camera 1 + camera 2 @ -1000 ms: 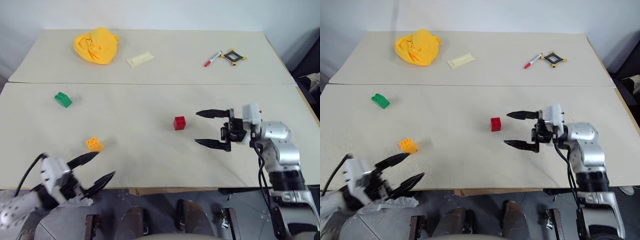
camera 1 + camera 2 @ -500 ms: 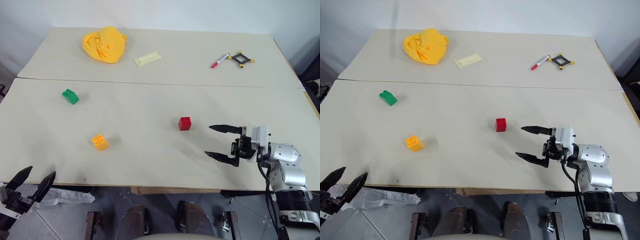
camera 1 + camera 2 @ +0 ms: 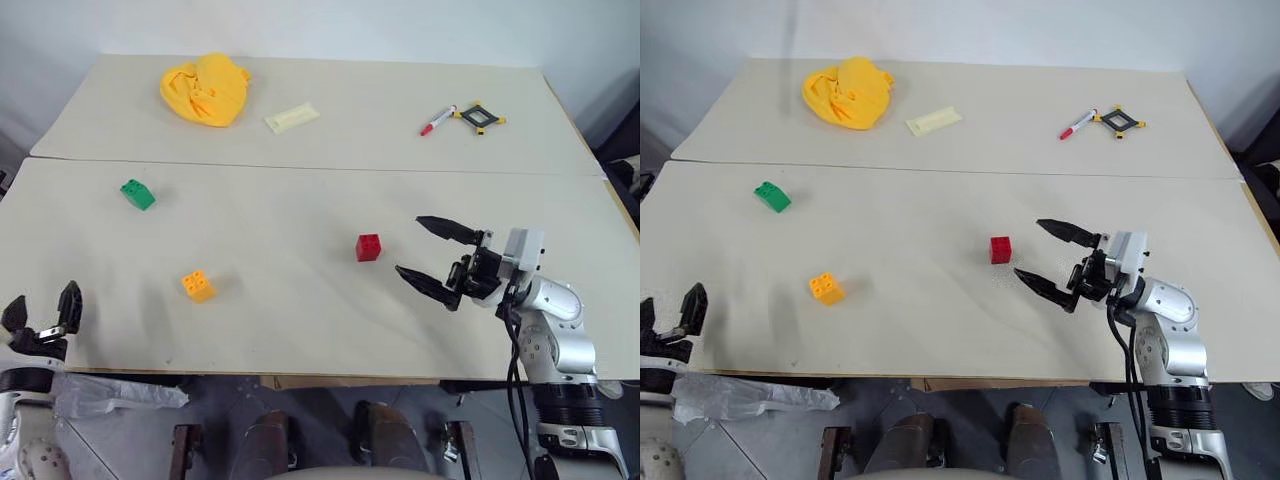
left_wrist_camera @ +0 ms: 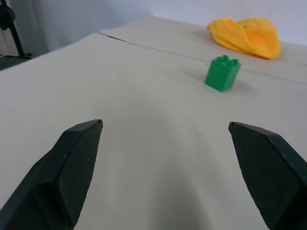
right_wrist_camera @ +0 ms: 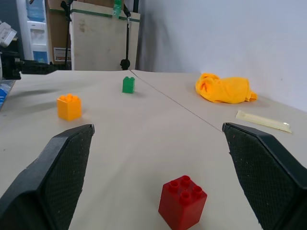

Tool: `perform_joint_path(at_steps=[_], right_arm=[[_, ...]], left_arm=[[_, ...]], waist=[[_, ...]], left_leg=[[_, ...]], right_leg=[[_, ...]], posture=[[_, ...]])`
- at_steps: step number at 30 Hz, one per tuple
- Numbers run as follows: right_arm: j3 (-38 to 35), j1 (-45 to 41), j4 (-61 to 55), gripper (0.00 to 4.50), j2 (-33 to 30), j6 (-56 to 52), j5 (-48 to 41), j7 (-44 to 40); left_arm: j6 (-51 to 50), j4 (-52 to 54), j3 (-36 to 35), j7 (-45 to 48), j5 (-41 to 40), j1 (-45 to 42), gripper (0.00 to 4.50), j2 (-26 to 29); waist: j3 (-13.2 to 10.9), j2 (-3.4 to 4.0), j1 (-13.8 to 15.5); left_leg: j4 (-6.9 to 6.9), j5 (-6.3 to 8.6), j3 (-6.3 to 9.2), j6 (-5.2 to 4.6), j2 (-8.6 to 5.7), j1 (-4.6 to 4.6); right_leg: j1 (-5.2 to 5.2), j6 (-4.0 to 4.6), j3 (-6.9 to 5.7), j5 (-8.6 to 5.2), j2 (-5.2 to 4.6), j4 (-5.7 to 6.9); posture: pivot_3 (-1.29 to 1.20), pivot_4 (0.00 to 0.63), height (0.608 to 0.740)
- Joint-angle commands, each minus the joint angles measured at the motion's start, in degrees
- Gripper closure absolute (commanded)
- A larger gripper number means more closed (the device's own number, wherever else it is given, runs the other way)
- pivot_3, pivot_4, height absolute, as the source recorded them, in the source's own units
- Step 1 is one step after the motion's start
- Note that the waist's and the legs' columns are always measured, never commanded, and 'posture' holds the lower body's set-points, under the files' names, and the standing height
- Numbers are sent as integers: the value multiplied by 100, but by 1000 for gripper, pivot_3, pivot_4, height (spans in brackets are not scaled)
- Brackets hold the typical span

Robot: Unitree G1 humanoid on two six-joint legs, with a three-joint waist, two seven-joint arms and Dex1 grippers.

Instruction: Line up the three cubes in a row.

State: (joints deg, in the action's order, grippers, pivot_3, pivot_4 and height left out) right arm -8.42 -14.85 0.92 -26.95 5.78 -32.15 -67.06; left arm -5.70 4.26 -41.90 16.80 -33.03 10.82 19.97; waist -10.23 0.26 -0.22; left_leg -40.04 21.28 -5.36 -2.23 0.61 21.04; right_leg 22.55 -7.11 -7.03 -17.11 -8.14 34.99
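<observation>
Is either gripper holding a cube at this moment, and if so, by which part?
Nothing is held. The left gripper and right gripper are both open and empty; the red cube, orange-yellow cube and green cube sit apart on the table.

Your head stereo pair looked down over the whole table (image 3: pixel 300 330) from the near edge. Left wrist cam sat low, with the green cube (image 4: pixel 222 73) well ahead; right wrist cam faced the red cube (image 5: pixel 183 201). All shared both.
</observation>
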Motion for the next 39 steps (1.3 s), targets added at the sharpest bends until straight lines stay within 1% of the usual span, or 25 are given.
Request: perform_joint_path(at_steps=[1,3,4,7,9,11,14,16,18,23,26,29,34,39], right_arm=[[-61,-16,-189,15,-28,103,-15,39],[-71,-37,-205,15,-71,87,-14,51],[-71,-48,-221,15,-87,68,-15,63],[-16,-50,-318,15,-115,-5,3,95],[27,-13,-419,15,-112,-86,4,162],[68,19,-480,15,-107,-122,28,213],[157,33,-569,15,-91,-176,61,280],[214,-1,-597,15,-70,-202,84,331],[265,-58,-624,15,-47,-240,86,385],[310,-47,-754,15,-36,-306,58,490],[288,53,-865,15,-35,-320,70,577],[272,141,-975,15,-48,-347,68,662],[243,273,-1118,15,-87,-372,69,776],[222,320,-1153,15,-98,-348,80,856]], left_arm=[[16,203,-12,-236,100,-108,0,76],[-43,95,19,-444,126,-502,0,224],[-254,6,50,-603,116,-758,0,345],[-951,-515,298,-1006,297,-1773,0,956],[-1050,-1043,579,-938,461,-2506,0,1278],[-1043,-1572,893,-757,675,-3036,0,1521],[-803,-2881,1499,-57,1027,-4032,0,1818],[-273,-3682,1886,231,1498,-4452,0,2053],[195,-4569,2069,512,1708,-4969,0,2186],[731,-6591,2468,1175,2132,-6213,0,2382],[813,-7228,2656,1456,2353,-6555,0,2389],[885,-7543,2742,1468,2507,-6703,0,2394],[899,-7764,2726,1393,2625,-6804,0,2412],[843,-7817,2696,1530,2658,-6801,0,2406]], waist=[[0,0,0],[0,-3,29],[1,-5,37],[0,-6,75],[3,-11,82],[3,-12,85],[3,-12,52],[3,-12,17],[1,-15,-16],[-8,-30,-7],[-8,-30,0],[-10,-34,-1],[-17,-48,-1],[-17,-48,-1]], left_leg=[[0,0,0,0,0,0],[-2,0,0,0,2,-1],[-5,-3,5,-1,2,1],[-8,-7,7,-3,0,1],[-9,-11,8,-1,0,2],[-7,-11,5,-1,-2,1],[0,-11,2,-1,-9,1],[1,-11,-1,-1,-10,4],[3,-10,-10,0,-15,4],[2,-13,-14,13,-10,10],[2,-13,-15,14,-12,11],[2,-13,-16,14,-15,12],[-2,-13,-13,14,-11,14],[-4,-13,-13,13,-2,13]], right_leg=[[0,0,0,0,2,0],[-1,0,0,0,3,0],[-2,0,-5,0,3,2],[-4,0,-7,0,2,10],[-3,0,-9,0,4,11],[-1,-1,-6,1,7,10],[3,-2,-14,1,12,12],[4,-2,-25,1,17,10],[6,-2,-39,1,23,6],[12,-2,-55,1,46,1],[12,-2,-55,1,45,1],[13,-2,-55,1,41,1],[15,-2,-55,1,41,6],[14,-2,-55,1,40,9]], posture=[[0,150,740],[0,150,740],[0,150,740],[0,150,740],[0,150,740],[0,150,740],[0,150,740],[0,150,740],[0,150,740],[0,150,740],[0,150,740],[0,150,740],[0,150,740],[0,150,740]])
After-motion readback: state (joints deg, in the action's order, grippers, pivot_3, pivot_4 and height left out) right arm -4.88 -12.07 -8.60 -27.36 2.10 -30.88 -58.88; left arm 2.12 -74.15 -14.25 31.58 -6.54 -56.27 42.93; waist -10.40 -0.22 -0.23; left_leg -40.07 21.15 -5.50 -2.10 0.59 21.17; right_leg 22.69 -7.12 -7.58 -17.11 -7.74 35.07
